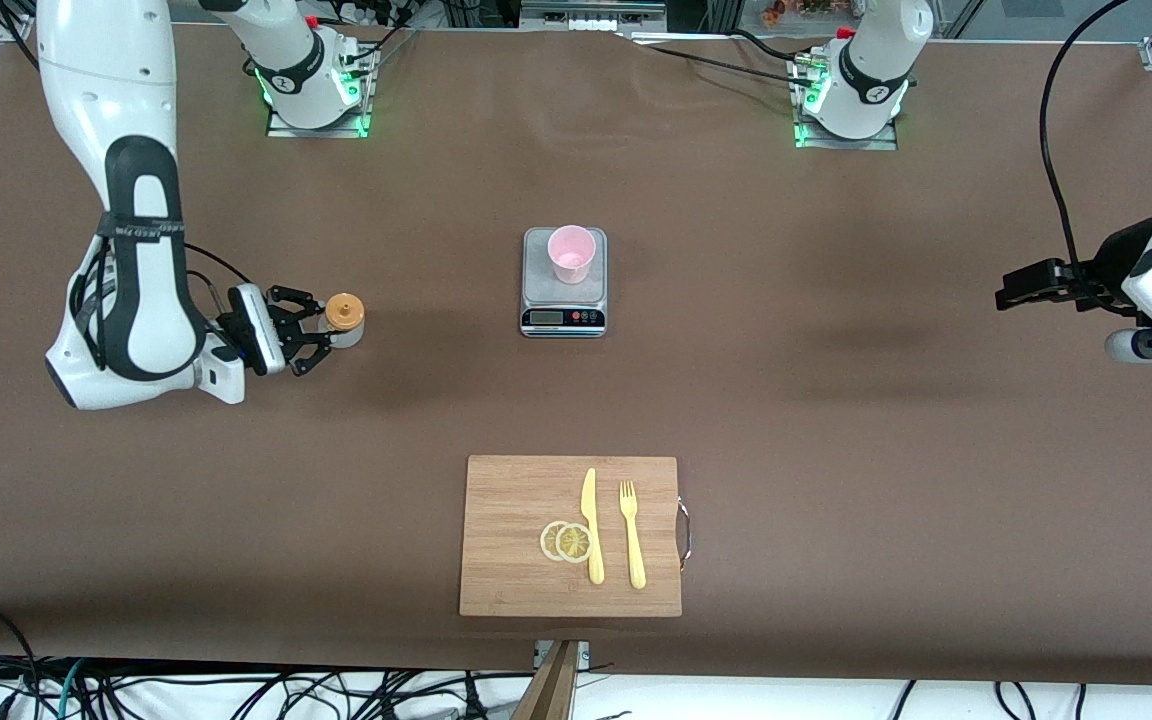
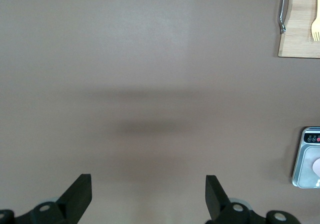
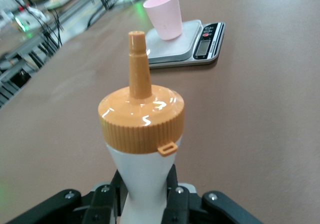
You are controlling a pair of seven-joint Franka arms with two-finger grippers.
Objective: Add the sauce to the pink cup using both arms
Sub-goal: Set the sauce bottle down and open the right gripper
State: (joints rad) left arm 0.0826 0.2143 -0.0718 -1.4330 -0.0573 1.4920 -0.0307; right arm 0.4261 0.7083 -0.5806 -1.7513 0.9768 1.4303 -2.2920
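Toward the right arm's end of the counter (image 1: 836, 400), the right claw (image 1: 321, 330) is clamping its fingers (image 3: 175, 204) on the sauce (image 1: 344, 320), a whitish squeeze bottle with an orange nozzle cap. The bottle is standing upright, with its nozzle pointing up, and the claw is gripping it high on the body beneath the cap. In the front view the bottle's base is looking close to the brown surface, though whether it is resting on it or being held just above cannot be told.

Near the middle of the counter, the pink cup (image 1: 571, 253) is standing upright on a small silver scale (image 1: 563, 300), with the scale's dark display panel facing the front camera. The cup and the scale are sitting well apart from the bottle, toward the left arm's end from it.

Out at the left arm's end, the left claw (image 1: 1006, 290) is hanging over bare counter with its fingers (image 2: 77, 194) spread wide apart and nothing between them; this arm is waiting.

Nearer to the front camera than the scale, a wooden cutting board (image 1: 506, 570) is lying flat, carrying two lemon slices (image 1: 566, 541), a yellow knife (image 1: 591, 525) and a yellow fork (image 1: 632, 535) side by side.
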